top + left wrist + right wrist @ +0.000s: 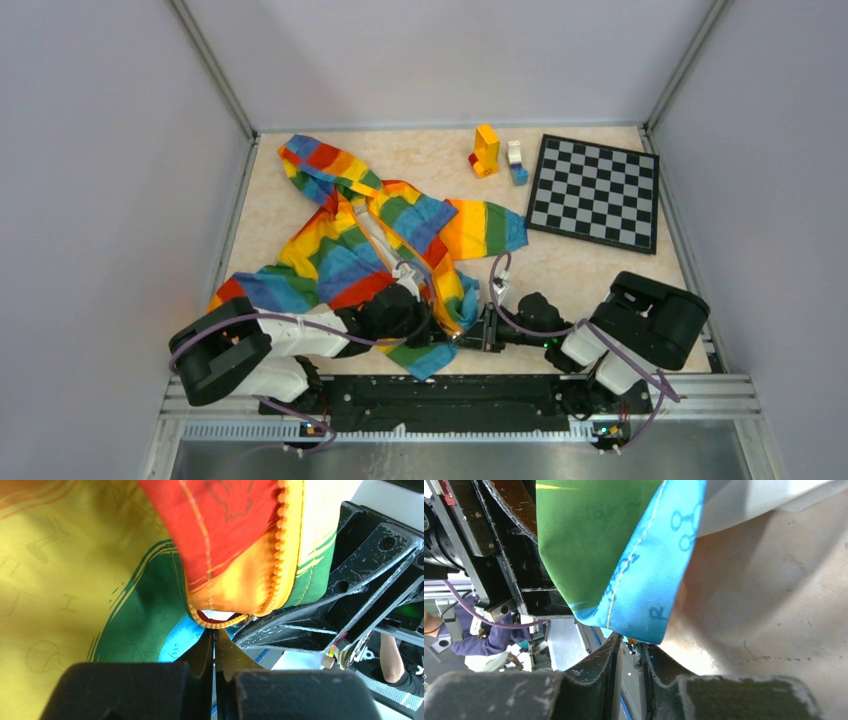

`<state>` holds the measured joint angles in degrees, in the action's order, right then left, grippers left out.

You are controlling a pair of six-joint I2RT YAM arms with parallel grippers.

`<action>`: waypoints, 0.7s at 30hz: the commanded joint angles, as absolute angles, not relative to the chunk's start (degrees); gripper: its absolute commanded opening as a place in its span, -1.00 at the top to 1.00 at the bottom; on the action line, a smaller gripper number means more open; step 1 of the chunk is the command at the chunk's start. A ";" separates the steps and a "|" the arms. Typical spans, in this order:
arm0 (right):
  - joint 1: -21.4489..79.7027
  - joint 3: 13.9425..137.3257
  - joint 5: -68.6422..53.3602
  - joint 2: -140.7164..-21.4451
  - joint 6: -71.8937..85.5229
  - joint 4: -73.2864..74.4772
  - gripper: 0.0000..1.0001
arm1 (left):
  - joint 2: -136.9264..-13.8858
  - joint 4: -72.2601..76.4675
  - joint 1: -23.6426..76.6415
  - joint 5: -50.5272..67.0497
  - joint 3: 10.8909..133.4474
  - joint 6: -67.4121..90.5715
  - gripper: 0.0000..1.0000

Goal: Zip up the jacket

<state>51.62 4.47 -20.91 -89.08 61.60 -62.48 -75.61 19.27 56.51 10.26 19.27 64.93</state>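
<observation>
Early step: pinning the near hem of the jacket (330, 260), open at near left. Left claw (215, 636) clenched at zip (277, 555) bottom; right claw (630, 647) almost closed by blue corner (644, 595), grasp unclear. Next: mating zip ends.

Seen from above, the bottom hem of the small rainbow-striped fabric jacket (340, 255) lies at both arms' fingertips by the near edge of the beige table (570, 285). At the left wrist the cloth runs off the top and left edges. The left gripper (214, 642) is pressed together just beneath the orange zipper teeth (277, 540), and I can't see whether it pinches cloth. The right gripper (630, 655) stands a sliver apart under the blue hem corner, so any grip is unclear. An orange speck there is too small to name.
</observation>
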 commanded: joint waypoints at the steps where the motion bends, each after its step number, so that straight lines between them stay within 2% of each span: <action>1: 51.36 4.04 -23.00 -91.06 60.15 -70.43 0.65 | -73.95 20.96 56.08 10.19 18.73 65.13 1.00; 4: 51.38 4.04 -22.92 -90.99 59.95 -69.98 0.66 | -73.73 20.79 55.99 10.11 18.74 65.14 1.00; 10: 51.37 4.89 -22.37 -90.88 59.21 -67.93 1.00 | -73.49 20.61 55.95 10.10 18.63 65.37 1.00; 15: 51.39 6.28 -21.96 -87.86 58.62 -64.09 1.00 | -73.48 20.69 55.99 10.43 18.56 65.65 1.00; 20: 51.33 6.20 -23.07 -90.04 58.35 -64.33 1.00 | -73.27 20.76 55.88 10.47 18.46 65.65 1.00; 21: 51.41 6.18 -23.14 -89.81 58.23 -63.84 0.95 | -73.32 20.79 55.90 10.43 18.46 65.70 1.00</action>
